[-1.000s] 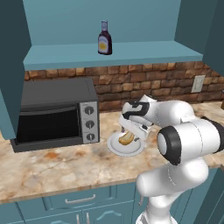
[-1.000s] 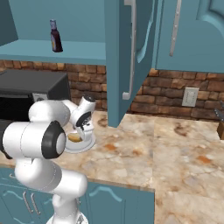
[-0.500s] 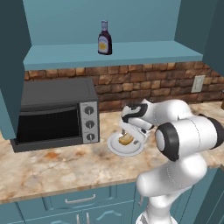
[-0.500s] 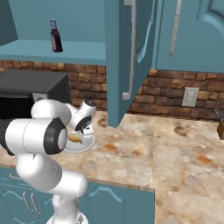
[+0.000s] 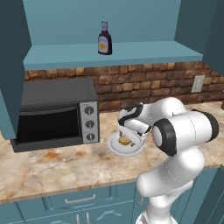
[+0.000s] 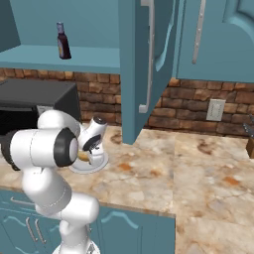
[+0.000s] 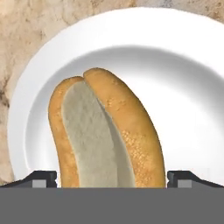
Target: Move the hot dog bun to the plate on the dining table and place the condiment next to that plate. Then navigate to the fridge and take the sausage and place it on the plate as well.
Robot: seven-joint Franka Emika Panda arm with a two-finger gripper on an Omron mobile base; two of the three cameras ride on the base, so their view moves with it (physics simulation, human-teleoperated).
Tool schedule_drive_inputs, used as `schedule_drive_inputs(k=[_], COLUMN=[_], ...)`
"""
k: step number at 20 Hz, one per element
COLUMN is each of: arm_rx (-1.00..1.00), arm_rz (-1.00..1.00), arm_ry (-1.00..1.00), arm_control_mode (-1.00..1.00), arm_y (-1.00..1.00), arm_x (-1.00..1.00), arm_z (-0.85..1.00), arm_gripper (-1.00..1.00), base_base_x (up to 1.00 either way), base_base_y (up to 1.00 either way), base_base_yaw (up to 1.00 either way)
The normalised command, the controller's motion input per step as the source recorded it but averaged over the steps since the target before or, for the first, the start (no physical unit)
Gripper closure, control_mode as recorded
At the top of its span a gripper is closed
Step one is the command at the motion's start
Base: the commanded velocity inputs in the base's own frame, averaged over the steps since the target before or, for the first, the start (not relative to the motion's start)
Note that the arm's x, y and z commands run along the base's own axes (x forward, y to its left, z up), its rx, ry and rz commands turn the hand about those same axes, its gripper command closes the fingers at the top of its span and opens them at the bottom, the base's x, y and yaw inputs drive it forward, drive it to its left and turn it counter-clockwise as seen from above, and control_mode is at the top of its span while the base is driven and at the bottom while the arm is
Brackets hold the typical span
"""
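we hang over the hot dog bun [image 7: 105, 135] on its small white plate [image 7: 183, 65], gripper [image 7: 112, 177] spread wide, a finger either side. we should drop lower and close across its width.

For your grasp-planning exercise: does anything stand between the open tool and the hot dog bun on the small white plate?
Nothing visible does. In the hand view the hot dog bun lies bare on the white plate, and the tool stands open with one fingertip on either side of the bun's near end.
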Motion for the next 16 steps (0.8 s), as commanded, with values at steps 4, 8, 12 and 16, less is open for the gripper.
schedule_drive_inputs(k=[4,8,12,16], arm_rx=[0.0,0.0,0.01,0.0], arm_rz=[-0.05,-0.01,0.0,-0.01], arm_ry=[0.0,-0.01,-0.17,-0.29], arm_control_mode=[-1.0,-1.0,-1.0,-1.0], arm_y=[0.18,0.0,-0.23,-0.11], arm_x=[0.0,-0.1,-0.23,-0.63], arm_z=[-0.22,-0.04,0.15,0.6], arm_gripper=[1.0,1.0,1.0,1.0], base_base_x=[0.0,0.0,0.0,0.0], base_base_y=[0.0,0.0,0.0,0.0], base_base_yaw=[0.0,0.0,0.0,0.0])
